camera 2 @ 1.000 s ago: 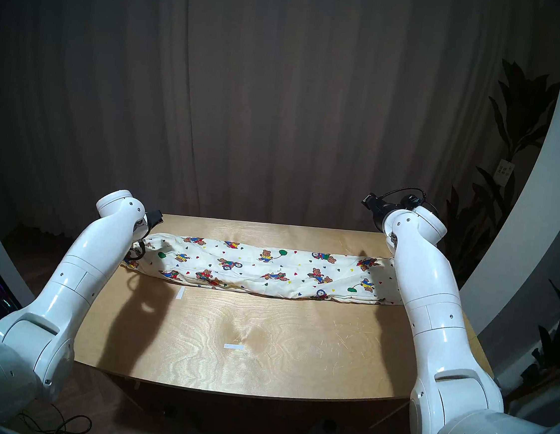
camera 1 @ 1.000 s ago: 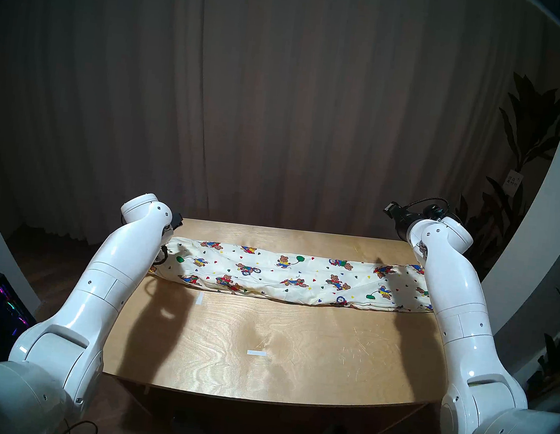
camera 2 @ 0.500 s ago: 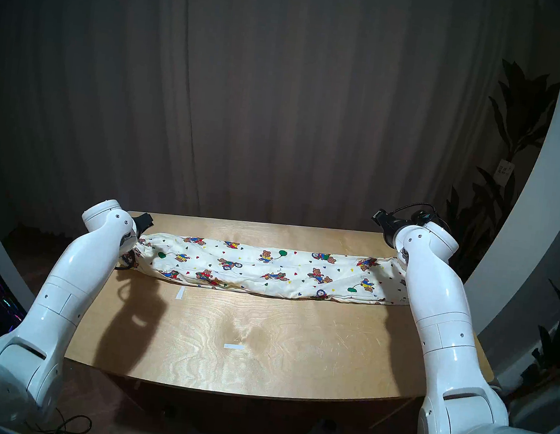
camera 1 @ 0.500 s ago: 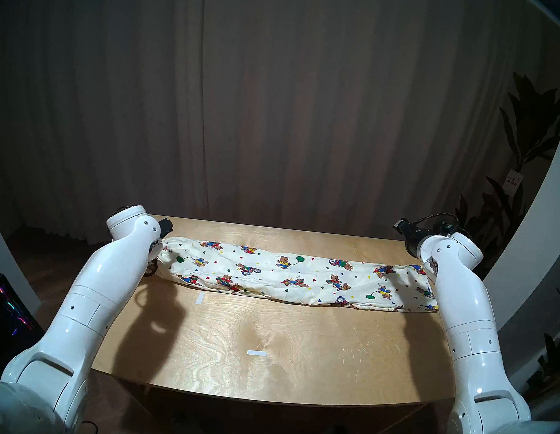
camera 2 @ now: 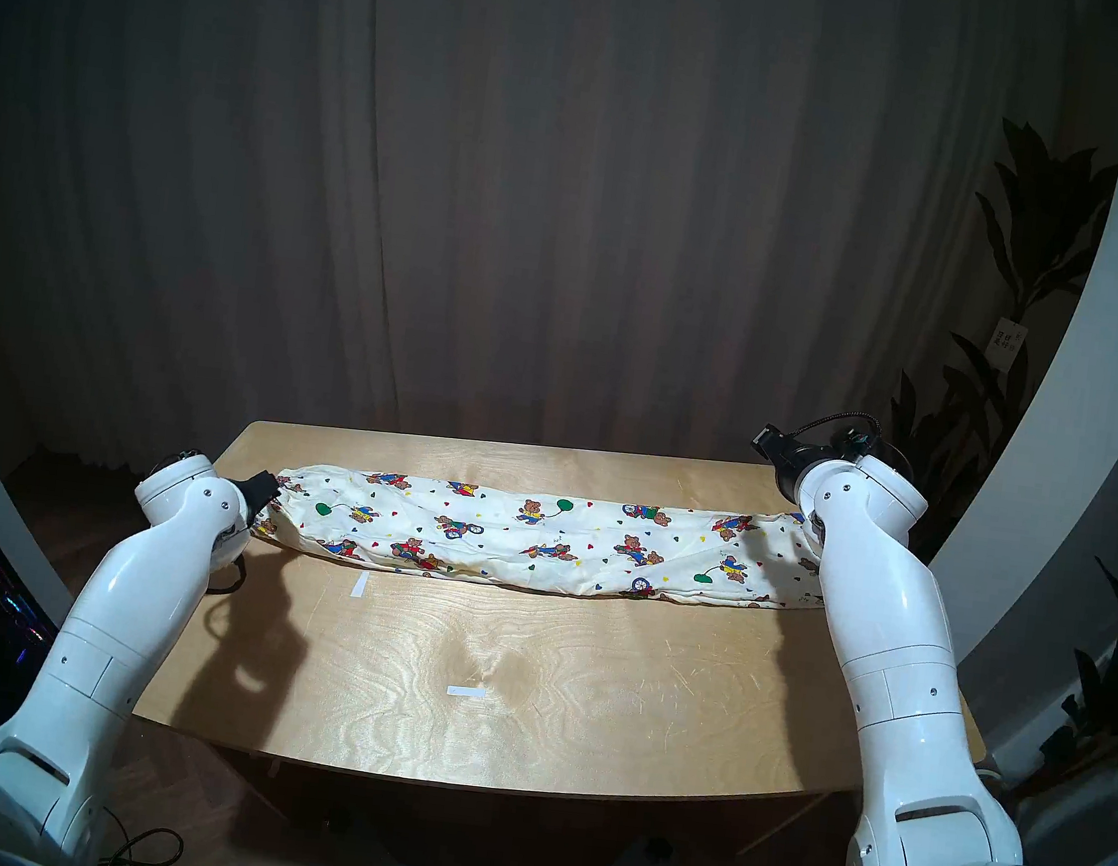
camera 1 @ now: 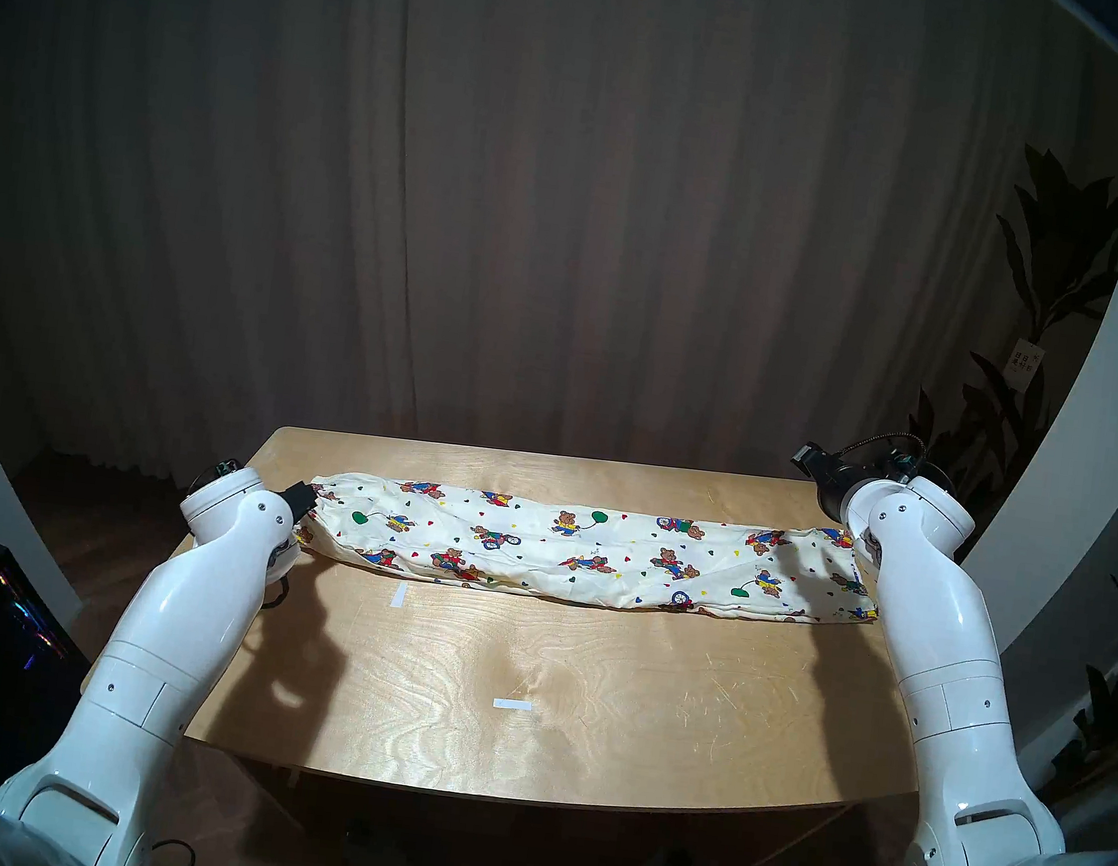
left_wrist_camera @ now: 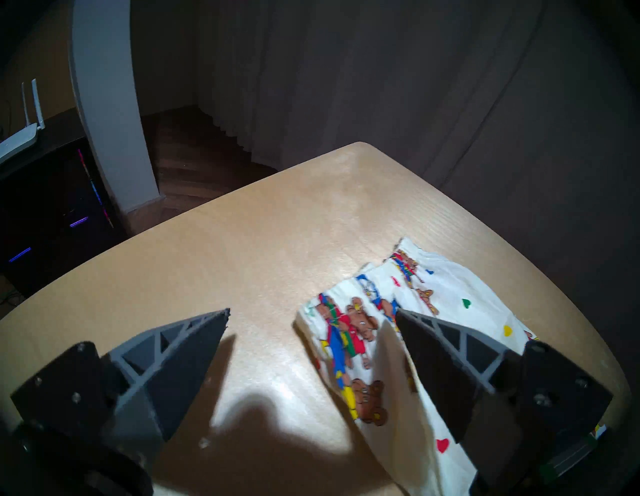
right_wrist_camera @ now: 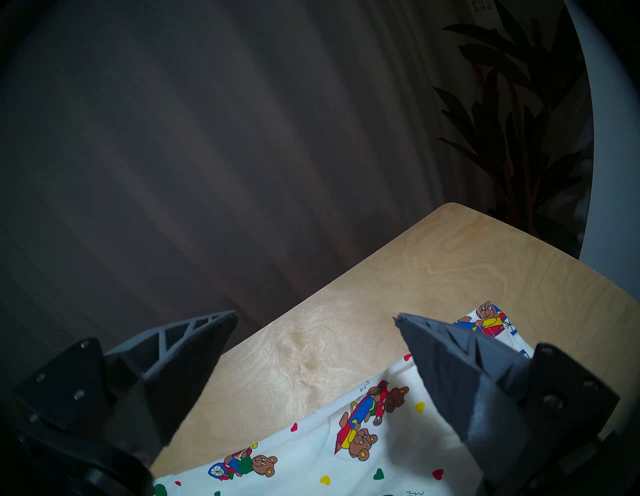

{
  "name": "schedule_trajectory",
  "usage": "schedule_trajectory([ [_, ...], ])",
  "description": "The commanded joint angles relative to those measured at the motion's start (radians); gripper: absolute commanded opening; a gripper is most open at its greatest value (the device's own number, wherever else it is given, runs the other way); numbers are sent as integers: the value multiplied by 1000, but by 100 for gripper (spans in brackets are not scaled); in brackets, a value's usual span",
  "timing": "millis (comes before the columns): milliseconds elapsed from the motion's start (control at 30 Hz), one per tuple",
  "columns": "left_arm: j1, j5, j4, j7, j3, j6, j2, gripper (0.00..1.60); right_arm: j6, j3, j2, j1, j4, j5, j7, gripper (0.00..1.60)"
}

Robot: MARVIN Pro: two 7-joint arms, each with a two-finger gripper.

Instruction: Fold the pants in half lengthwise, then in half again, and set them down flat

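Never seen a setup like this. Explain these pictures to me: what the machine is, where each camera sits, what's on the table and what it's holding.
It is a two-armed robot. The two wide pictures come from cameras on its head, looking down at a wooden table. The other two come from a camera on each wrist. Across the table lie cream pants printed with teddy bears, folded into a long strip. The left gripper is at one end, the right gripper at the other. Both have their jaws open and hold nothing.

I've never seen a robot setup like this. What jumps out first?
A long strip of cream pants printed with teddy bears, bicycles and balloons lies across the far half of a pale wooden table. Two glossy white arms flank it, the left gripper and right gripper both open, one at each end of the cloth. Behind hangs a dark curtain.
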Motion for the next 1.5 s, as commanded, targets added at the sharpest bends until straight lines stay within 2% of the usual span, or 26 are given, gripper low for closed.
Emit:
schedule_trajectory([
  [0, 92, -35, -76, -8, -92, -58, 0, 160, -10, -6, 9, -27, -62, -11, 16, 160],
  [167, 157, -98, -148, -43, -153, -91, -32, 160, -15, -14, 17, -59, -94, -26, 27, 160],
  [433, 239, -174, -240, -108, -206, -117, -73, 160, -24, -25, 29, -97, -140, -44, 45, 160],
  [567, 310, -235, -298, -167, -255, -136, -105, 160, -38, -33, 48, -136, -185, -71, 61, 160],
  [633, 318, -243, -303, -177, -262, -138, -109, 160, -40, -36, 52, -142, -191, -78, 62, 160],
  [867, 397, -325, -335, -303, -333, -162, -153, 160, -79, -69, 70, -208, -255, -140, 69, 160],
  [900, 399, -338, -337, -300, -340, -164, -159, 160, -85, -76, 73, -216, -266, -148, 71, 160],
  [1067, 389, -402, -314, -402, -363, -168, -180, 160, -137, -114, 88, -261, -320, -220, 76, 160],
  [1267, 355, -422, -279, -491, -357, -150, -159, 160, -197, -142, 105, -284, -344, -297, 72, 160],
  [1367, 335, -401, -230, -555, -342, -140, -131, 160, -232, -155, 109, -288, -344, -335, 74, 160],
  [1400, 321, -406, -214, -545, -339, -138, -129, 160, -242, -160, 109, -288, -345, -347, 73, 160],
  [1433, 314, -395, -189, -581, -334, -132, -116, 160, -249, -164, 111, -288, -345, -353, 77, 160],
  [1467, 303, -394, -176, -577, -330, -130, -111, 160, -253, -168, 112, -287, -345, -361, 77, 160],
])
